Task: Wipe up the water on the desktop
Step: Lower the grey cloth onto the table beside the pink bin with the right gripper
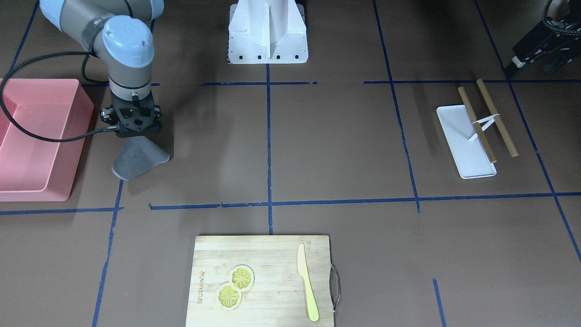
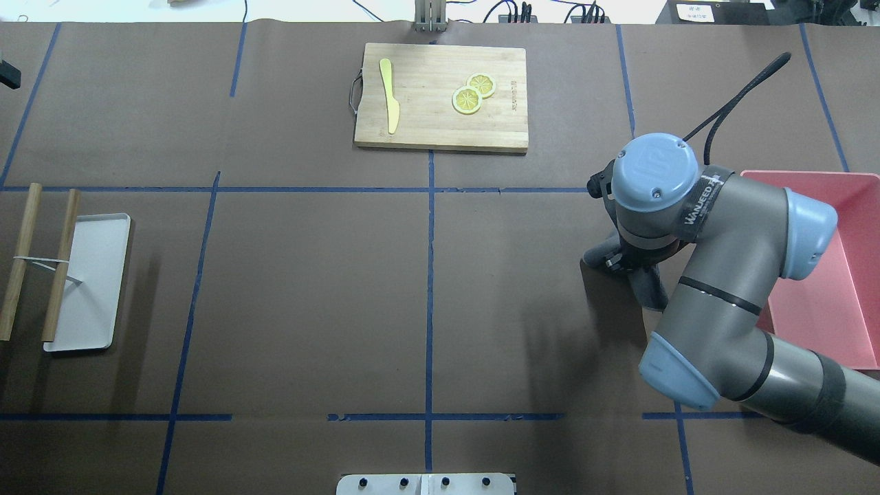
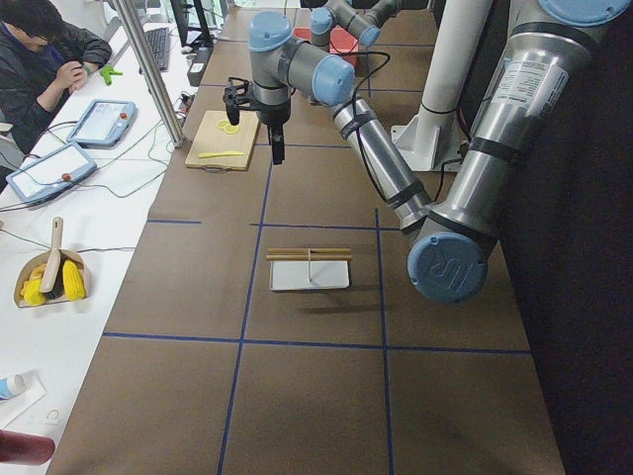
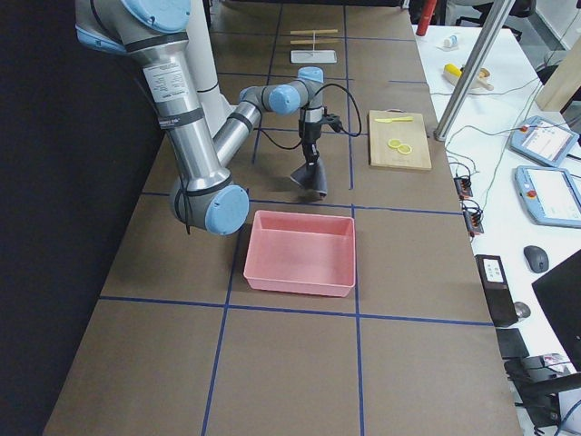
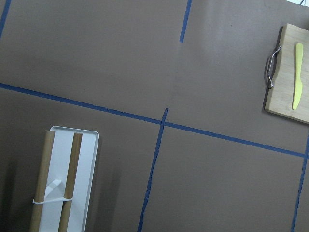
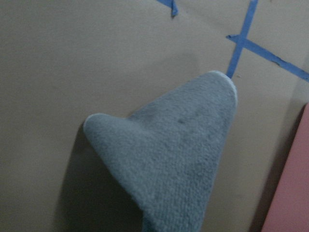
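The desktop (image 1: pixel 336 145) is a matte brown surface with a grid of blue tape lines. I see no water on it. My right gripper (image 1: pixel 134 135) points straight down and is shut on a grey cloth (image 1: pixel 136 159). The cloth hangs in a cone, and its lower edge rests on the desktop beside the pink bin. The cloth takes up the middle of the right wrist view (image 6: pixel 178 159). In the overhead view the right wrist hides most of the cloth (image 2: pixel 650 285). My whole left gripper (image 1: pixel 540 43) shows in the left view, but I cannot tell its state.
A pink bin (image 1: pixel 36 136) stands right next to the cloth. A bamboo cutting board (image 1: pixel 263 281) holds two lemon slices and a yellow knife. A white tray (image 1: pixel 465 145) with two wooden sticks lies on the left arm's side. The robot base (image 1: pixel 268 36) is at the table's edge.
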